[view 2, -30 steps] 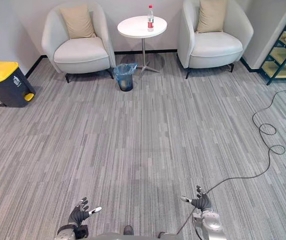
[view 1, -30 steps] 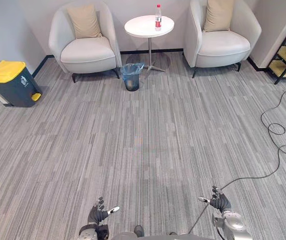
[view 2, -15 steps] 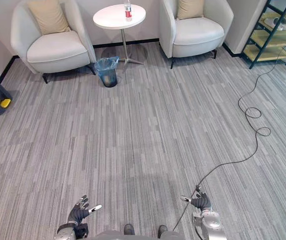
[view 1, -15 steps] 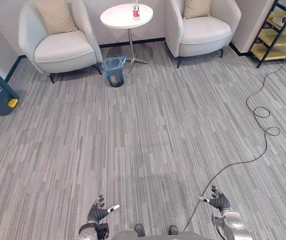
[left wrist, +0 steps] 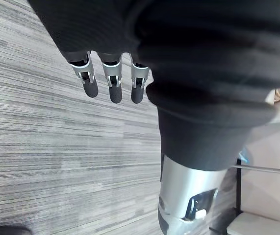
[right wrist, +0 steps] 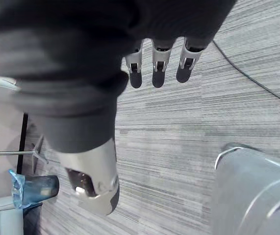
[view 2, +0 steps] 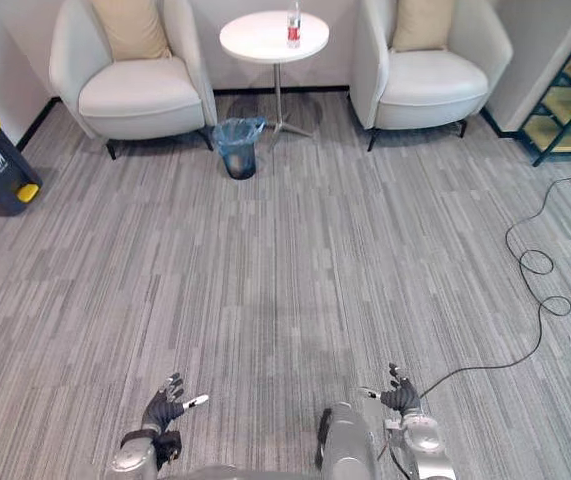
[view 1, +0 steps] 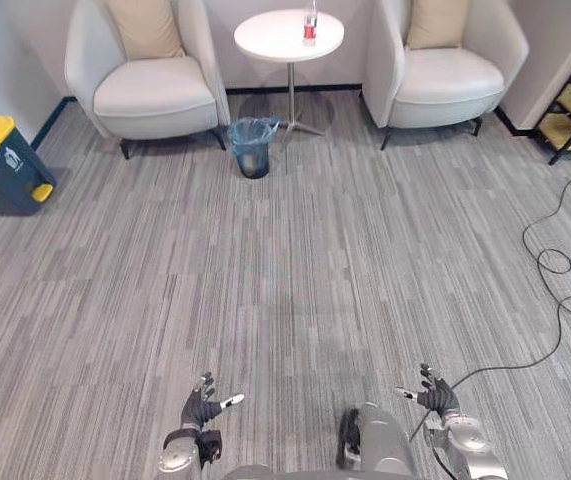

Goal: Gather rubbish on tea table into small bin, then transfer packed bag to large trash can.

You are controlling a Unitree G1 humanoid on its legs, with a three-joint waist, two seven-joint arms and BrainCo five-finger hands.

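camera swung back left, tea table (view 1: 270,38) recentred

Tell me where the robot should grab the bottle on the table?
Probably round its middle, coming from the near side. The bottle stands upright and alone on the round table, so its slim round body is free to wrap, with nothing in front to bump.
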